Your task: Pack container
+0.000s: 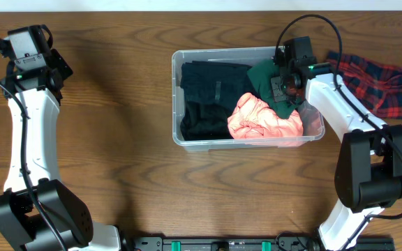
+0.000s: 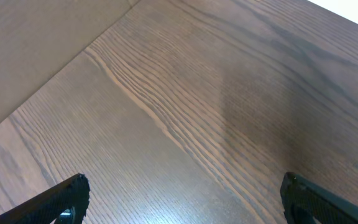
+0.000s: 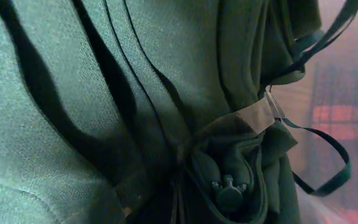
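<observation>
1. The container lies in the middle of your table, with clothes inside.
2. Your right gripper is at its far right corner, jaws pressed together on the green garment, which bunches up at them.
3. Your left gripper hangs well apart from the container, at the left, jaws spread wide over wood.

Shows matt brown wood with a streaked, open grain across the bench, and clear, smooth, glossy plastic in the container. Reads as soft cloth elsewhere: matt and finely woven in the dark green garment, dull in the black garment, faintly shiny and puffy in the coral garment, matt in the plaid cloth. Pairs smooth white shells with matt black plastic on the left arm.
</observation>
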